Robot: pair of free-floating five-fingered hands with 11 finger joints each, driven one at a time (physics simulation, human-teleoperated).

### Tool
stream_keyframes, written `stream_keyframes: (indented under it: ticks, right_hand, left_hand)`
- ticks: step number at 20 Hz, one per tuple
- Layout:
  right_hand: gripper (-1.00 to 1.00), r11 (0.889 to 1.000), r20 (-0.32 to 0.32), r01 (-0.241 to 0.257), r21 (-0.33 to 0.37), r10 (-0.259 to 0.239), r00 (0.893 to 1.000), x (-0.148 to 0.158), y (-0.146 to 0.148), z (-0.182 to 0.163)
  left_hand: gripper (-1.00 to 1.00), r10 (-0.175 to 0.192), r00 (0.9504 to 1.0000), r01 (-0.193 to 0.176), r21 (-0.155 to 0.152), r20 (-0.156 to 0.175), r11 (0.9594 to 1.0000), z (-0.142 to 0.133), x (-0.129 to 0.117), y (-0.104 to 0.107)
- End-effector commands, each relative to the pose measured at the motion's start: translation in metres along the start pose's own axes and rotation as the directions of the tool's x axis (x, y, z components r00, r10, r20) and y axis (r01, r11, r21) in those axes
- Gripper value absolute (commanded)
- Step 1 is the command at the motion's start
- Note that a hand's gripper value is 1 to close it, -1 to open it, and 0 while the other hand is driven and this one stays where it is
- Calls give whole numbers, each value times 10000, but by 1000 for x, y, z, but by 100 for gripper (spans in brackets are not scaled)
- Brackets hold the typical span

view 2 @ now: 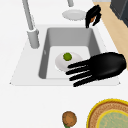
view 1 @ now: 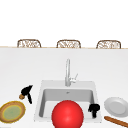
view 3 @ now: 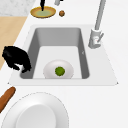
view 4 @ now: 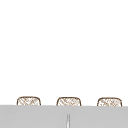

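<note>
Two hands at the sink; white plate with a green ball in the basin.

Left hand (view 2: 105,66) hovers over the table left of the sink, fingers (view 2: 77,71) straight and spread, long axis pointing toward the back of the table; the plate (view 2: 61,63) lies flat on the sink floor, green ball (view 2: 67,56) on its middle. Right hand (view 1: 94,108) hangs at the sink's right front corner, fingers curled down, holding nothing. Left of the sink on the white table (view 1: 15,75): a small brown fruit (view 1: 21,96) and a yellow-rimmed woven plate (view 1: 12,111). Right of it: a white dish (view 1: 115,106) and a wooden roller (view 1: 116,121). Faucet (view 1: 67,72) behind the basin; open table beyond.
</note>
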Motion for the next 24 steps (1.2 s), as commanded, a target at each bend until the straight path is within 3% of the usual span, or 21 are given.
stream_keyframes:
  ticks: [1, 7, 10, 14, 15, 18, 21, 24]
  right_hand:
    - [0, 10000, 0, 0, 0, 0, 10000, 0, 0, 0]
    - [0, 10000, 0, 0, 0, 0, 10000, 0, 0, 0]
    - [0, 10000, 0, 0, 0, 0, 10000, 0, 0, 0]
    - [0, 10000, 0, 0, 0, 0, 10000, 0, 0, 0]
    - [0, 10000, 0, 0, 0, 0, 10000, 0, 0, 0]
    - [0, 10000, 0, 0, 0, 0, 10000, 0, 0, 0]
    - [0, 10000, 0, 0, 0, 0, 10000, 0, 0, 0]
    - [0, 10000, 0, 0, 0, 0, 10000, 0, 0, 0]
  left_hand:
    - [-100, 209, 9994, -225, -611, -274, 9979, -12, 27, -6]
    - [-100, -138, 9988, 91, -992, -464, 9950, -27, 60, -17]
    - [-100, 119, 9998, -129, -567, -181, 9983, -44, 73, -31]
    - [-100, 380, 9987, -394, -417, -340, 9983, -65, 85, -53]
    - [-100, 410, 9985, -427, -465, -369, 9980, -69, 87, -59]
    - [-100, -119, 9981, 74, -752, -597, 9971, -73, 105, -75]
    - [-100, -265, 9977, 193, -1143, -625, 9933, -79, 118, -87]
    - [-100, -400, 9955, 272, -1454, -860, 9890, -81, 128, -95]
